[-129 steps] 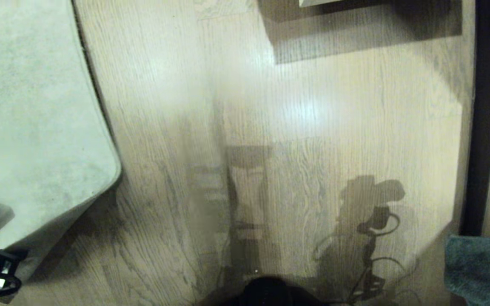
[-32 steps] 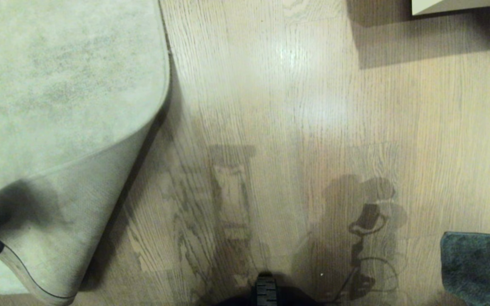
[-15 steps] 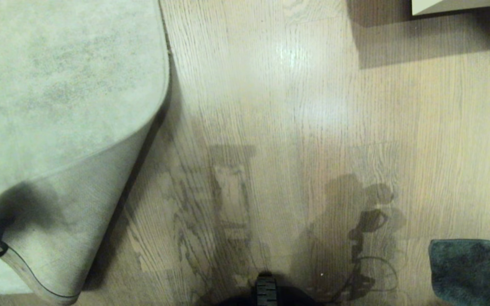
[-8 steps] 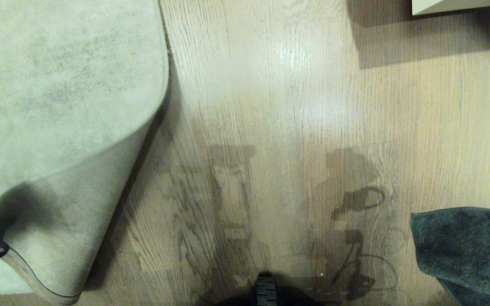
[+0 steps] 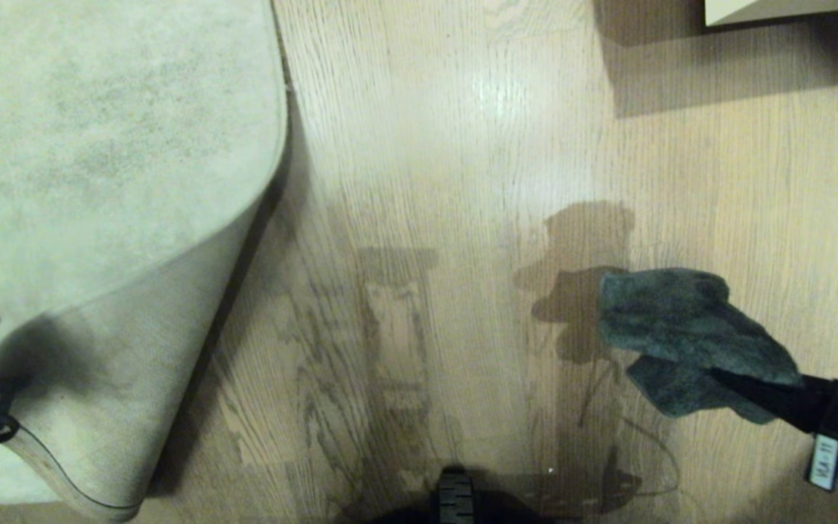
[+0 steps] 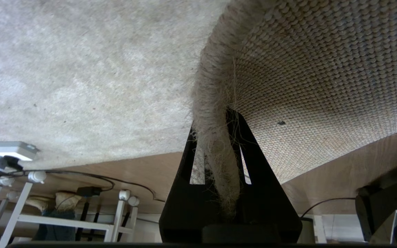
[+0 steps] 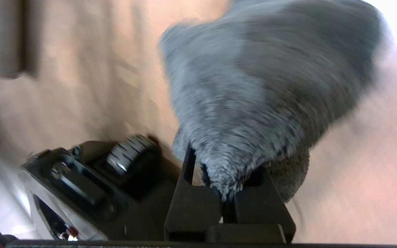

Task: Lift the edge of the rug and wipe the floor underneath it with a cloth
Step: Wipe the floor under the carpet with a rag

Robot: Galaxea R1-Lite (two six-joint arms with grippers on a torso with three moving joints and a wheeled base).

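The pale grey-beige rug (image 5: 99, 145) covers the left of the head view, and its near corner is raised and curled over. My left gripper (image 6: 215, 119) is shut on the rug edge (image 6: 212, 86), with the woven backing (image 6: 322, 69) facing the wrist camera. The light wood floor (image 5: 426, 182) lies bare beside the lifted corner. At the lower right my right gripper (image 5: 726, 378) is shut on the dark teal cloth (image 5: 673, 320), which hangs bunched above the floor. In the right wrist view the cloth (image 7: 264, 79) spreads out from the right gripper (image 7: 224, 165).
A pale piece of furniture (image 5: 790, 10) at the far right casts a dark shadow on the floor. My base (image 5: 455, 502) shows at the bottom centre. The left wrist view shows a white power strip (image 6: 5, 148) with cables and white rack legs (image 6: 64, 225) beyond the rug.
My right arm has swung the cloth up from the lower right corner and leftward over the floor. The left gripper has kept the rug corner raised. The camera shifted before the last two seconds.
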